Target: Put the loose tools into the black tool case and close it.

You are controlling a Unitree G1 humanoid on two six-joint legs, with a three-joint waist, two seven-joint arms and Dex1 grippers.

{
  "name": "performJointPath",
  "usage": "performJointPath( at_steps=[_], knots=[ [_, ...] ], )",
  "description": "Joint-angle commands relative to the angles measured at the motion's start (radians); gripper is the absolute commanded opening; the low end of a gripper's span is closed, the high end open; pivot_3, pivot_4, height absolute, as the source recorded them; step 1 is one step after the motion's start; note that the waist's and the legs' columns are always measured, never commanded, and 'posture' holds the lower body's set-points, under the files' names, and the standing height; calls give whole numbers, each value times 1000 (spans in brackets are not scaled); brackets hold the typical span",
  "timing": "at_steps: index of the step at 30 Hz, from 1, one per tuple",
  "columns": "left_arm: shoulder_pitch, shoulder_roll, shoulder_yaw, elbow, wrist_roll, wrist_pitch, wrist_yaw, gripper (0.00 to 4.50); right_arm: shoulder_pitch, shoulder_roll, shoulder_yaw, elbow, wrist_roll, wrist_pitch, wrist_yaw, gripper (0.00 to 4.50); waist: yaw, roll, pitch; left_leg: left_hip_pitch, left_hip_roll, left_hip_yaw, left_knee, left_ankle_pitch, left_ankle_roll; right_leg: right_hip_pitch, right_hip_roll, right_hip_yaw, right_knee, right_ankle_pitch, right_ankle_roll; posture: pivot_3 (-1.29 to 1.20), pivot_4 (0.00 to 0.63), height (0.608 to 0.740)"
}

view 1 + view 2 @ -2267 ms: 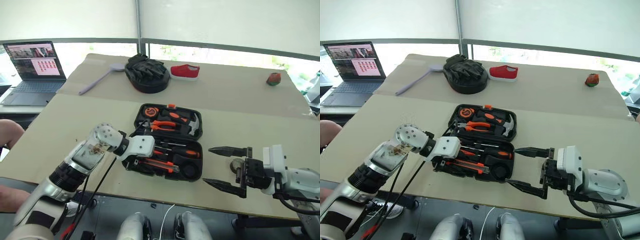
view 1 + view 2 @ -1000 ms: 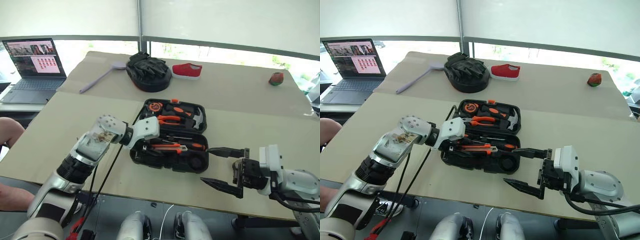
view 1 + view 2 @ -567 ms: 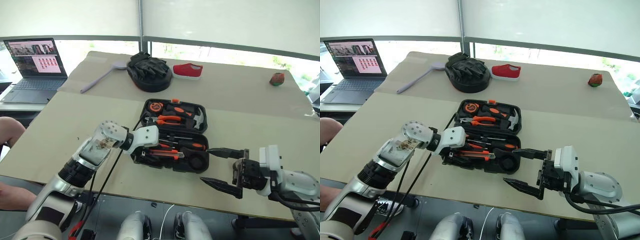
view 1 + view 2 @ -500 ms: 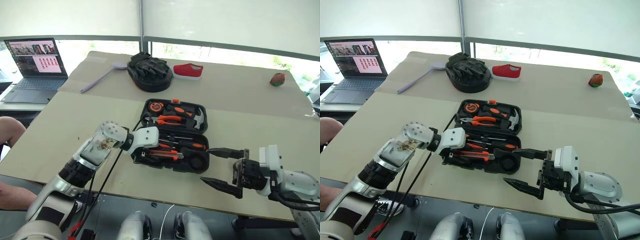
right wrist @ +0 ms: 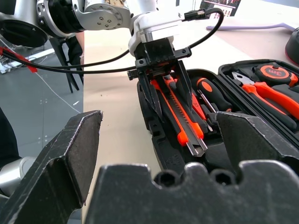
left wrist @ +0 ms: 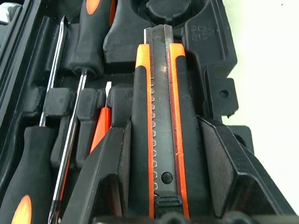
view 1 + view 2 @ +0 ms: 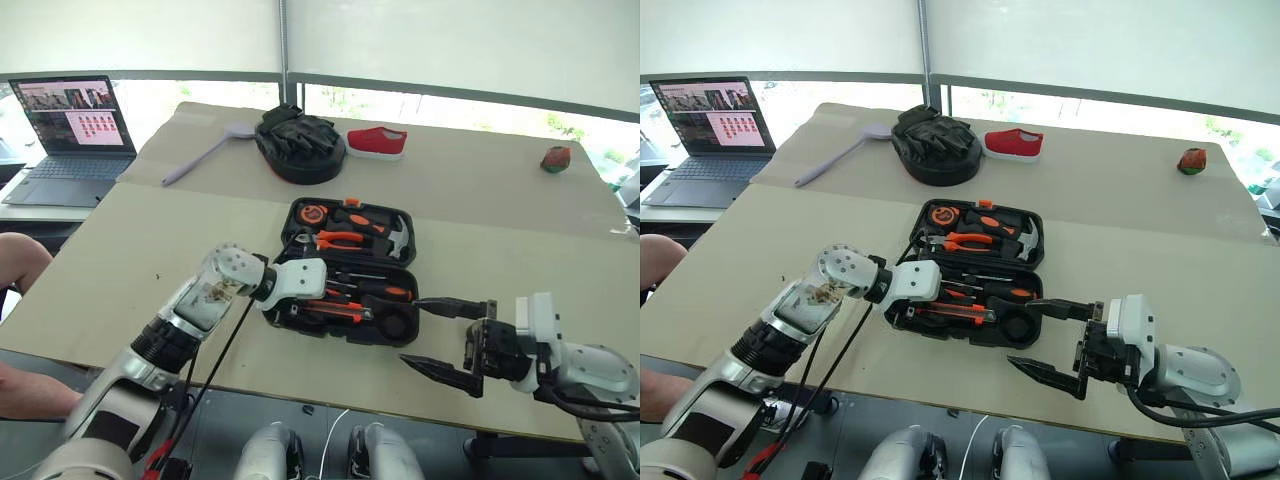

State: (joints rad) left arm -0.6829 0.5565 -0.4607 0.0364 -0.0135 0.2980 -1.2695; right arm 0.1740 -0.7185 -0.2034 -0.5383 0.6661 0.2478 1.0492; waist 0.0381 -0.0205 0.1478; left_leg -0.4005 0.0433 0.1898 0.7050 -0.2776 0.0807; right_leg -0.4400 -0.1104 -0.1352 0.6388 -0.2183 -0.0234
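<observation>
The black tool case [image 7: 290, 215] lies open in the middle of the table. My left gripper [image 7: 310, 305] is shut on the orange-black utility knife [image 6: 161, 116], one finger on each long side. The knife [image 5: 180, 112] runs along the case's near row, low over its slot; whether it touches I cannot tell. Beside it in the case lie two black-and-orange screwdrivers [image 6: 86, 32] and a thin orange screwdriver [image 6: 100, 130]. My right gripper [image 7: 412, 331] hangs open at the case's right near corner, holding nothing.
Pliers [image 7: 340, 238], a hammer [image 7: 395, 238] and a tape measure [image 7: 307, 213] sit in the case's far half. Behind are a black glove pile [image 7: 300, 145], a red shoe [image 7: 378, 142], a purple spoon [image 7: 200, 155] and a laptop [image 7: 75, 125]. A person's bare legs show at left.
My left gripper has sunk a little toward the case's near row with the knife and rolled about its own axis. The right gripper has stayed where it was, open.
</observation>
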Motion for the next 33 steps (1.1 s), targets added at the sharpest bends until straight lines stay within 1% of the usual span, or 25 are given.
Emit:
performJointPath(
  at_steps=[1,4,6,8,9,13,14,16,17,22,24,26,27,28,30,31,32,33],
  knots=[
    [-3,8,-31,-18,8,-2,-43,1664,-8,6,-1,-2,-7,-30,11,4500,-1,0,0,0,0,0,0,0,0,0,0,0,0,0,0,0,150,740],
    [7,25,-32,-28,0,24,-72,1664,-12,12,0,6,-15,-34,16,4500,-2,0,0,0,0,0,0,0,0,0,0,0,0,0,0,0,150,740],
    [12,27,-17,-27,-8,9,-70,1664,-15,17,2,13,-22,-38,19,4500,-4,0,0,1,0,0,0,0,0,0,1,1,0,0,0,0,150,740],
    [13,14,9,-19,-34,6,-67,2653,-20,23,6,25,-31,-45,23,4500,-4,0,0,1,0,0,0,0,0,0,1,1,0,0,0,0,150,740],
    [8,9,22,-9,-47,1,-71,2786,-23,25,9,33,-36,-49,26,4500,-4,0,0,1,0,0,0,0,0,0,1,1,0,0,0,0,150,740],
    [-27,-34,111,51,-140,-59,-91,4243,-47,27,22,71,-51,-67,42,4500,-3,0,0,0,0,0,0,0,0,0,1,1,0,0,0,0,150,740],
    [-36,-37,126,69,-154,-85,-103,4447,-56,28,25,83,-55,-73,46,4500,-3,0,0,0,0,0,1,0,0,0,1,0,0,0,0,0,150,740],
    [-47,-30,130,101,-138,-140,-109,4447,-75,30,30,105,-64,-84,53,4500,-3,0,0,0,0,0,1,0,0,0,0,0,1,0,0,0,150,740],
    [-55,-31,135,115,-137,-137,-103,4447,-85,32,33,115,-67,-89,55,4500,-3,0,0,0,0,0,2,0,0,0,1,0,1,0,0,0,150,740],
    [-92,-51,214,140,-245,-62,-119,4447,-111,44,48,149,-84,-110,61,4500,-6,0,0,0,0,0,2,0,0,0,1,0,2,0,0,0,150,740],
    [-90,-52,236,164,-252,-107,-122,4447,-112,52,51,154,-88,-117,59,4500,-10,0,0,0,0,0,2,0,0,0,1,0,2,0,0,0,150,740],
    [-60,-39,236,177,-243,-174,-146,3924,-108,60,56,159,-96,-126,59,4500,-14,0,0,0,0,0,2,0,0,0,1,0,2,0,0,0,150,740],
    [-44,-38,235,179,-237,-215,-157,3802,-105,62,58,160,-99,-129,58,4500,-16,0,0,0,0,0,2,0,0,0,2,0,2,0,0,0,150,740],
    [-30,-35,230,182,-227,-243,-160,3370,-103,64,60,160,-101,-132,57,4500,-18,0,0,0,0,0,2,0,-1,0,2,0,2,0,0,0,150,740],
    [-2,-37,220,188,-220,-323,-188,2691,-98,66,61,158,-101,-134,53,4500,-22,0,0,1,0,0,2,0,-1,1,2,0,2,0,0,0,150,740],
    [9,-39,219,189,-219,-324,-184,2291,-96,67,61,157,-101,-134,51,4500,-23,0,0,1,0,0,3,0,-1,1,2,0,3,0,0,0,150,740],
    [16,-40,219,190,-219,-322,-180,2017,-94,66,61,156,-101,-133,50,4500,-24,0,0,0,0,0,4,0,-1,1,1,0,3,0,0,0,150,740],
    [33,-41,213,193,-212,-331,-175,1518,-89,67,58,154,-102,-135,47,4500,-24,0,0,0,0,0,4,0,-1,0,1,0,3,0,0,0,150,740]
  ],
)
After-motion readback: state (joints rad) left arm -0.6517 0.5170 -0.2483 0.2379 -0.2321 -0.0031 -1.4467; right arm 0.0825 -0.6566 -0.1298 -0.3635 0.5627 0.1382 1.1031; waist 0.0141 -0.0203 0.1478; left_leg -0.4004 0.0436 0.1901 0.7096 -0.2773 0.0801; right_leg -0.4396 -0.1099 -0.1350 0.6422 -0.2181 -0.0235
